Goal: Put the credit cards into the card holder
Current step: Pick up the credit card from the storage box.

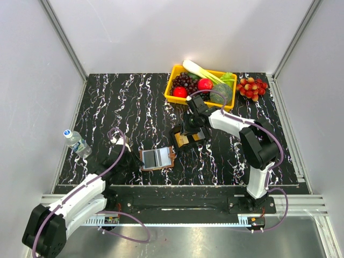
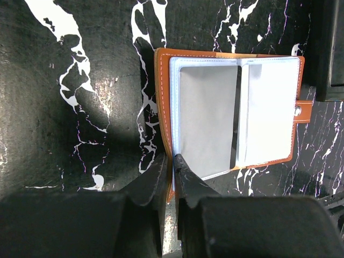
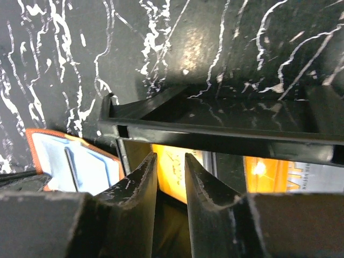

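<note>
The card holder [image 1: 157, 158] lies open on the black marbled table, brown outside with pale pockets [image 2: 215, 107]; a grey card sits in its left pocket. My left gripper [image 2: 173, 161] is shut on the holder's left edge, one finger on each side of the cover. A small black open-topped box [image 1: 188, 138] stands to the holder's right. My right gripper [image 3: 171, 158] reaches down into that box [image 3: 215, 137], its jaws a narrow gap apart. An orange credit card [image 3: 172, 172] shows through the gap, not pinched. Another orange card [image 3: 269, 172] shows further right.
A yellow basket [image 1: 171, 91] of fruit and vegetables stands at the back, with a bunch of red fruit [image 1: 252, 87] to its right. A water bottle [image 1: 77, 141] lies at the left edge. White walls enclose the table.
</note>
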You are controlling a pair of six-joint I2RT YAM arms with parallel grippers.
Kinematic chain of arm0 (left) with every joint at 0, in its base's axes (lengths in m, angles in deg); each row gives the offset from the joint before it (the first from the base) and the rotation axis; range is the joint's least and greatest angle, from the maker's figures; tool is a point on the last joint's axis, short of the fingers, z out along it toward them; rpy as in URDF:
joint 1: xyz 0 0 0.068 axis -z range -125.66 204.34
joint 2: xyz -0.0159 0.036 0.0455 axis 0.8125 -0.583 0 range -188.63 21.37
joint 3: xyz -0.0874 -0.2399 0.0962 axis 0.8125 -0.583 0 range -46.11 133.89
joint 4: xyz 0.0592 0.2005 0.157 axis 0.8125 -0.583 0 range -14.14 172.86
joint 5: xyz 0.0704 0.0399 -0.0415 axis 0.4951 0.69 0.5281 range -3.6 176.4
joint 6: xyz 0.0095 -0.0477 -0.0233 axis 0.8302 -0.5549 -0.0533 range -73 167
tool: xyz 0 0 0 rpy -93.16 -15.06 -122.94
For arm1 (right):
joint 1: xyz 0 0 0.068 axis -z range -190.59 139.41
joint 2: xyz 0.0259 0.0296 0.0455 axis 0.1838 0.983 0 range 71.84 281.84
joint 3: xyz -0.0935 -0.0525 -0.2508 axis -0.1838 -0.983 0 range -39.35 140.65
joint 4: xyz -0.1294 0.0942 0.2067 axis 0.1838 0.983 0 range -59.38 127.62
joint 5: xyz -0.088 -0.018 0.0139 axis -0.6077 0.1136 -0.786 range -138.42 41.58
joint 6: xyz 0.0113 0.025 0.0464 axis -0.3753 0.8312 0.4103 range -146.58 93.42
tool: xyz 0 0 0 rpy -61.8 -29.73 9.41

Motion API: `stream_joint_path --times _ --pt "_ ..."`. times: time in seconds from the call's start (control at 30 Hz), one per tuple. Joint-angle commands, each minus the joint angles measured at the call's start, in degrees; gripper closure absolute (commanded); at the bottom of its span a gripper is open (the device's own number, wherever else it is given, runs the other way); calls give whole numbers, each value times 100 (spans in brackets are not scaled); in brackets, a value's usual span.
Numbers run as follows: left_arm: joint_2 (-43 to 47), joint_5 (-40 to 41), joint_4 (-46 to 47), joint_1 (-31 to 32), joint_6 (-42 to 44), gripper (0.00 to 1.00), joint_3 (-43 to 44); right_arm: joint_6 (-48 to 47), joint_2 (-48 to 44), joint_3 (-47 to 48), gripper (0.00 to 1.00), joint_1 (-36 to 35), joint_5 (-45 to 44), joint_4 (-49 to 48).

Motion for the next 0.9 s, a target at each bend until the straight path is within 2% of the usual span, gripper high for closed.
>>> stream_joint_path --times 0.0,0.23,0.43,0.7,0.87 --pt "-33 -9 179 13 110 88 227 -4 -249 -6 66 36 -536 -95" --pt "-33 -9 187 4 101 88 236 -21 -100 117 63 36 -608 -95" --pt "-24 -18 170 -13 110 88 245 -13 146 179 64 27 -10 -121" --pt "-51 -18 187 -14 119 88 236 -13 225 196 65 19 157 -130" --pt "-51 -27 196 -14 119 88 236 -30 -90 82 62 19 -474 -165"
